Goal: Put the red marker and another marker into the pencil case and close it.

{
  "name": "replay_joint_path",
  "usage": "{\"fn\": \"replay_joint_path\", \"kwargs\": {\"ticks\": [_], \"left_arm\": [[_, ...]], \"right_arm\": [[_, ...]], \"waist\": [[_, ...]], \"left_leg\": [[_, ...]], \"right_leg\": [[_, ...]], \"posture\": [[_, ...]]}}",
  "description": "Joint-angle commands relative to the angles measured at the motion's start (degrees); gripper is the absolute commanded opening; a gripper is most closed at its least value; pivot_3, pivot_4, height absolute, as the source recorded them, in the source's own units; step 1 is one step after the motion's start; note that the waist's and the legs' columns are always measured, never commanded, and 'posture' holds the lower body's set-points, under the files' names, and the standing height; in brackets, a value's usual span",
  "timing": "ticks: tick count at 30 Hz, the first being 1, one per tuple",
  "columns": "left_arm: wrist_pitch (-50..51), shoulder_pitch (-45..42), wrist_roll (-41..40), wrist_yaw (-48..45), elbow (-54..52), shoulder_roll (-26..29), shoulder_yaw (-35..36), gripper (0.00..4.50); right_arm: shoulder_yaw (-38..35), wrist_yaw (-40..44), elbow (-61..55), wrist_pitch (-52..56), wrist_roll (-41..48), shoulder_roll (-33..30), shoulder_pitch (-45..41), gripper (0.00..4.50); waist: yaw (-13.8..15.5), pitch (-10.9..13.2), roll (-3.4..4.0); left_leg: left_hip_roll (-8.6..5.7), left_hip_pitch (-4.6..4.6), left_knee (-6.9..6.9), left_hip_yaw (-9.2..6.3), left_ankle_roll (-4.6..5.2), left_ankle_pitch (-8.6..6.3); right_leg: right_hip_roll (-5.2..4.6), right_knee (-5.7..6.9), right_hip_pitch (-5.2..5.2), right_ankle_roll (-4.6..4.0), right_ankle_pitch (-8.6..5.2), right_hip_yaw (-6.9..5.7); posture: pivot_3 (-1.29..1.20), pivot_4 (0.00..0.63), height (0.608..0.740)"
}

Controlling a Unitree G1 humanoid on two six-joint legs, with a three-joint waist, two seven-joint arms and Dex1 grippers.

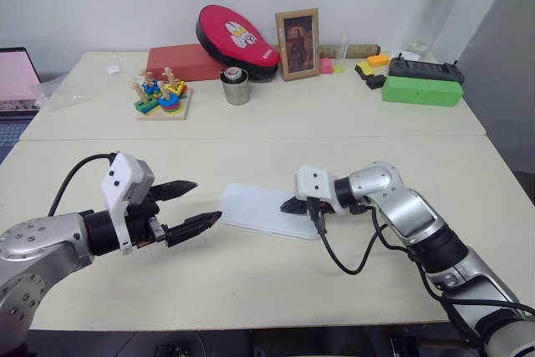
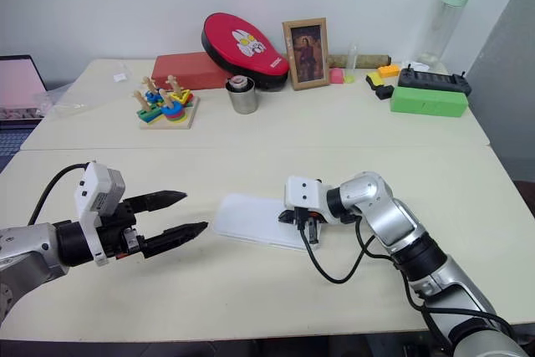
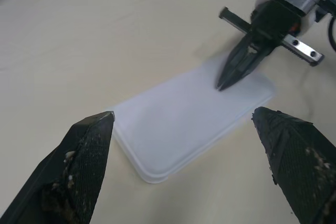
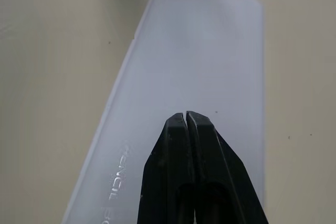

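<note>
Across the middle of the frame stretches the pale worktop (image 1: 251, 290), made of two tables pushed together. Near the centre of the frame, on the nearer table, the pencil case (image 1: 263, 211) lies flat with its lid closed, a white box with rounded corners. No marker can be seen outside it.

At the right of the frame the right tool (image 1: 290, 205) comes in from the silver arm, pointing to the left of the picture and a little downward. Its two black fingers are pressed together with nothing between them, and their tips are on or just above the right end of the lid; I cannot tell if they touch it.

At the lower left of the frame the left tool (image 1: 199, 204) hovers above the worktop, just beside the left end of the pencil case and apart from it. Its fingers (image 3: 86, 166) stand wide apart and hold nothing.

Along the upper part of the frame, on the far table, there are a red oval pouch (image 1: 236, 39), a green box (image 1: 422, 90), a small framed picture (image 1: 298, 43), a toy of coloured blocks (image 1: 161, 96) and a metal cup (image 1: 236, 87).
</note>
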Motion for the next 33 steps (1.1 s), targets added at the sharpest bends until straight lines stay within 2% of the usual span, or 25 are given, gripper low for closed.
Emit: {"fn": "replay_joint_path", "kwargs": {"ticks": [1, 5, 13, 20, 22, 28, 33], "left_arm": [[-2.10, -2.57, 4.63, 5.66, 4.49, -2.41, -0.43, 4.50], [-5.04, -6.79, 11.30, 10.57, 11.64, -3.88, -1.44, 4.50], [-8.12, -10.98, 17.75, 8.78, 21.17, -3.28, -4.87, 4.50], [-6.77, -8.57, 18.02, 5.19, 20.30, -1.74, -3.65, 4.50], [-6.48, -7.81, 18.00, 4.66, 20.24, -1.29, -2.52, 4.50], [-5.34, -2.55, 18.02, 3.13, 18.54, 0.57, 3.29, 4.50], [-5.10, -1.07, 19.02, 4.42, 18.66, 0.27, 5.52, 4.50]], "right_arm": [[-7.59, -0.69, -1.26, 4.06, 6.94, 0.16, -0.34, 0.06], [-16.93, -1.33, -1.49, 10.28, 14.33, -2.26, -1.30, 0.73], [-22.11, -6.17, 4.65, 11.36, 13.50, -9.07, -0.66, 2.74], [-24.76, -7.47, 0.79, 13.97, 15.55, -12.27, 4.13, 4.29], [-25.22, -7.41, -0.04, 14.39, 16.10, -13.57, 4.86, 4.46], [-23.42, -4.81, 1.75, 12.86, 15.60, -16.58, 3.44, 4.46], [-22.45, -2.70, 4.79, 11.10, 14.76, -17.94, 1.40, 4.46]], "waist": [[0.03, 0.01, 0.00], [0.19, 0.02, 0.01], [0.79, 0.03, 0.01], [0.83, 0.03, 0.01], [0.88, 0.06, 0.05], [0.80, 0.06, 0.05], [1.00, 0.07, 0.05]], "left_leg": [[0.00, -0.06, 0.00, 0.00, 0.00, 0.00], [0.00, -0.12, -0.01, 0.00, 0.00, 0.00], [0.00, -0.16, -0.09, 0.04, 0.00, -0.01], [0.00, -0.23, -0.14, 0.06, 0.00, -0.01], [0.00, -0.24, -0.14, 0.07, 0.01, -0.01], [0.01, -0.23, -0.14, 0.08, 0.01, -0.02], [0.01, -0.23, -0.14, 0.10, 0.01, -0.02]], "right_leg": [[0.00, 0.00, -0.06, 0.00, 0.00, 0.00], [0.00, 0.01, -0.14, 0.00, 0.01, -0.01], [0.00, -0.03, -0.21, 0.00, 0.00, 0.01], [0.00, -0.06, -0.29, -0.01, -0.01, 0.03], [0.00, -0.05, -0.30, -0.02, -0.01, 0.04], [0.00, -0.05, -0.31, -0.02, -0.02, 0.04], [0.00, -0.05, -0.31, -0.02, -0.02, 0.06]], "posture": [[0.00, 0.150, 0.740], [0.00, 0.150, 0.740], [0.00, 0.150, 0.740], [0.00, 0.150, 0.740], [0.00, 0.150, 0.740], [0.00, 0.150, 0.740], [0.00, 0.150, 0.740]]}}
